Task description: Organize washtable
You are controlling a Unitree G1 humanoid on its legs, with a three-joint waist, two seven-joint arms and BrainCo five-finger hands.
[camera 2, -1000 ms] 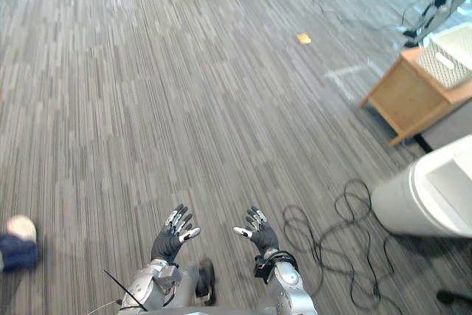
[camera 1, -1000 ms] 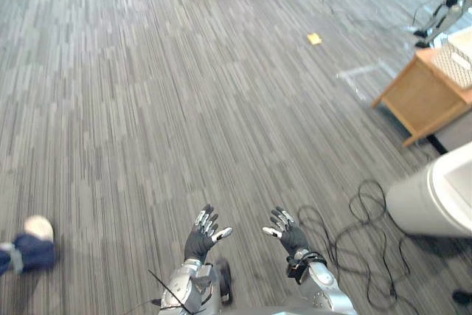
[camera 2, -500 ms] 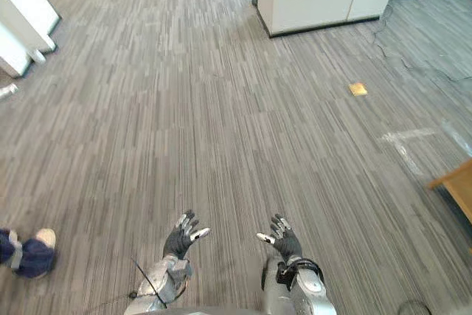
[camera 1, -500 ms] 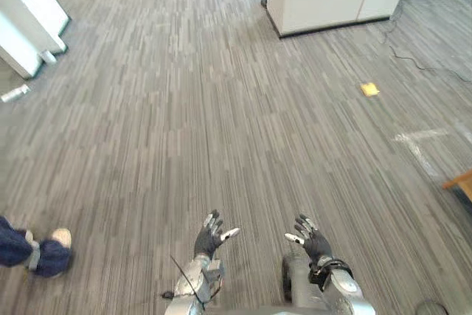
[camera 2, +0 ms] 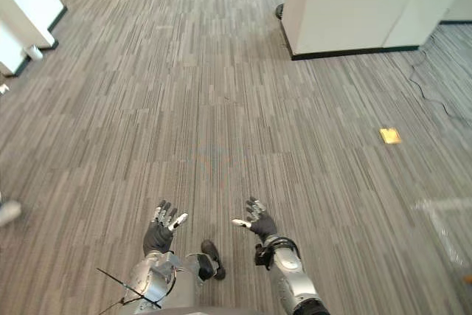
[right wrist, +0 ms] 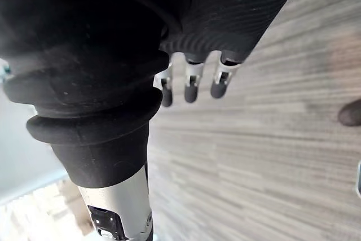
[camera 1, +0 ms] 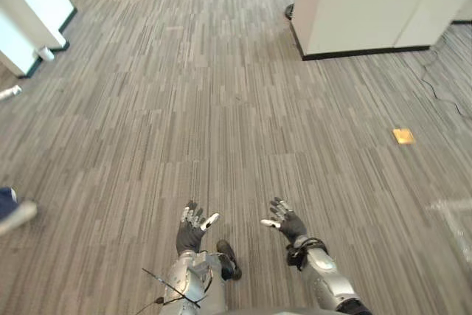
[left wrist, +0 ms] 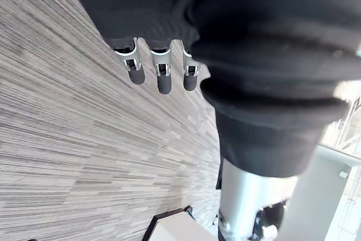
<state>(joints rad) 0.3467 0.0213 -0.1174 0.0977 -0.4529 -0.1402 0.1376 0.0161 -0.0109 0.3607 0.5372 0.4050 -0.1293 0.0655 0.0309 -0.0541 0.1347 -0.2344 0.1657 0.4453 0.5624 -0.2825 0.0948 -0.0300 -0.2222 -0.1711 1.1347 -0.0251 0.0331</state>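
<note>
Beyond the pictured stretch of floor, it is judged, the washtable is to be sought; its place cannot be told. Low at 6 o'clock the left hand (camera 1: 193, 228) and the right hand (camera 1: 284, 220) are held forward side by side, a little apart. Their fingers are straight and spread and nothing is grasped in either; the same relaxed fingers are seen in the wrist views. This empty, ready carriage is judged to suit moving toward the work rather than handling anything. Under the hands the grey striped carpet floor (camera 1: 221, 123) is spread. At 3 o'clock a small yellow square scrap (camera 1: 403, 136) lies flat on it. At 1 o'clock a white block-shaped cabinet with a dark plinth (camera 1: 369, 5) is cut off by the frame's edge, as is a white panel with a dark base (camera 1: 26, 20) at 10 o'clock. At 9 o'clock a person's pale shoe (camera 1: 16, 213) is half cut off. What the scrap is made of cannot be made out.
</note>
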